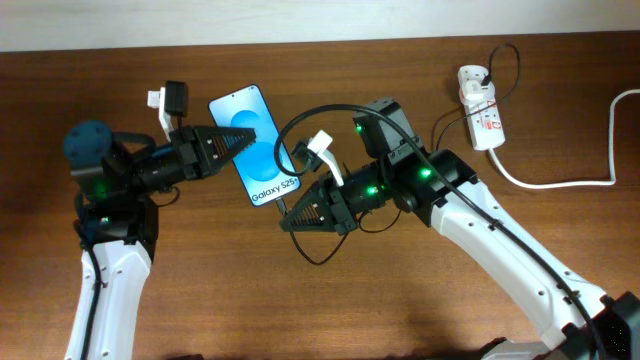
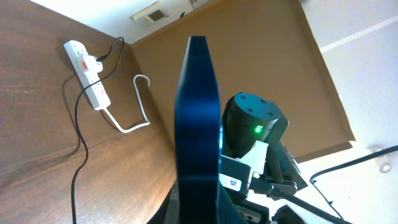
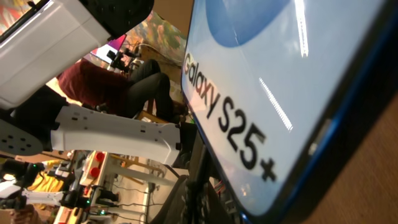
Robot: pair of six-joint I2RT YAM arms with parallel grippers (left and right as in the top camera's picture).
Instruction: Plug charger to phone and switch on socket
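**Phone gripped, plug tip in sight**

The left hand (image 1: 238, 140) is clenched on the long left side of the phone (image 1: 262, 160). The left wrist view shows the phone edge-on and dead centre. It appears to be tilted up off the bench (image 1: 300, 310), with its blue screen facing the overhead camera.

The right hand (image 1: 290, 221) sits just beside the phone's lower end. It is clenched and holds the plug tip. The charger (image 1: 330, 109) cable hangs in a black loop below the right gripper and runs back towards the socket (image 1: 482, 105), which lies well apart at the far right. A thick white cord (image 1: 560, 182) trails off beyond it.

The main risk, as I judge it, is the tip meeting the frame off-axis and skidding, or pushing the phone round in the left hand's grip. Slack cable looped under the right arm could also snag.

The phone's port is hidden in every view. The socket's switches are too small to read.
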